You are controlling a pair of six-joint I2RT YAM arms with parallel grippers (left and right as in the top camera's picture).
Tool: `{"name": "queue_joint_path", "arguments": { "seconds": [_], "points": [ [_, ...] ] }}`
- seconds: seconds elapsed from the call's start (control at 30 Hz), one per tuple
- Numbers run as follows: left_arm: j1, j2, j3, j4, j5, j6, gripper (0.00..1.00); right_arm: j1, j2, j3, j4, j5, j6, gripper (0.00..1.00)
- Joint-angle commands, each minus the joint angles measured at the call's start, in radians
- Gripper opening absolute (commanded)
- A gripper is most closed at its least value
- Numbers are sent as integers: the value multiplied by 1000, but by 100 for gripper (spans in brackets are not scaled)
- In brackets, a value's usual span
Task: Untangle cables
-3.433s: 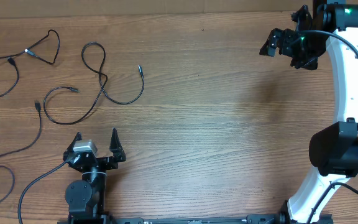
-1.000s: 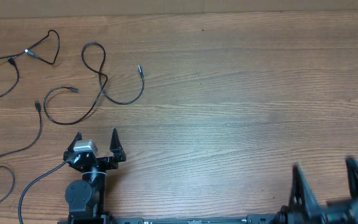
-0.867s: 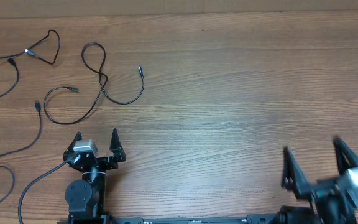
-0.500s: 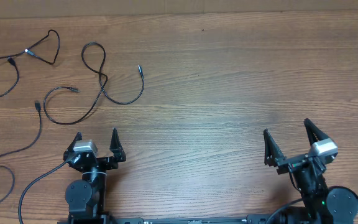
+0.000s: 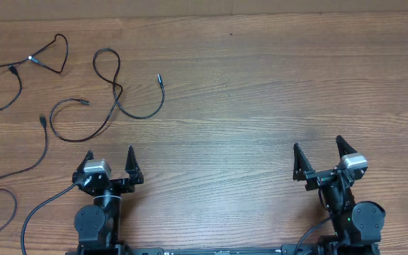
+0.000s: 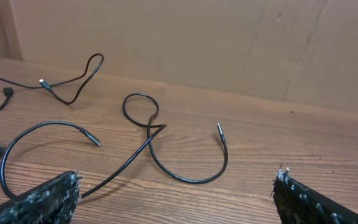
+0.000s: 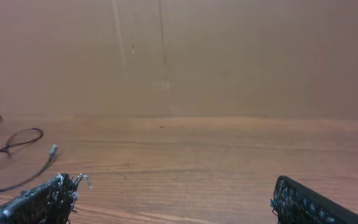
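Your right claw [image 5: 319, 146] has swung home — it and the left claw [image 5: 110, 151] gape wide (both empty), cables [image 5: 120, 88] lying apart.

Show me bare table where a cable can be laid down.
Free: the table from the cables rightward to its right edge, and the strip between the left claw and the right claw. Crowded: the far-left corner, where cables sprawl.

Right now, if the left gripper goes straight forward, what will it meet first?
Probably the looped black cable on the table just ahead of the left gripper, if it travels low enough; its height is unclear.
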Motion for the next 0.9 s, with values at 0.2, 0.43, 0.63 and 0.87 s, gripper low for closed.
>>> {"name": "queue_joint_path", "arguments": {
  "seconds": [0.2,0.43,0.63,0.87],
  "points": [
    [5,-9,-6,3,11,19,99,4,-12,-63,28,39,-3,100],
    [5,-9,-6,3,11,19,99,4,-12,-63,24,39,-27,100],
    [5,-9,-6,3,11,19,99,5,-12,-63,25,48,-32,100],
    [5,-9,-6,3,11,19,99,5,-12,-63,25,48,-32,100]
  ]
}}
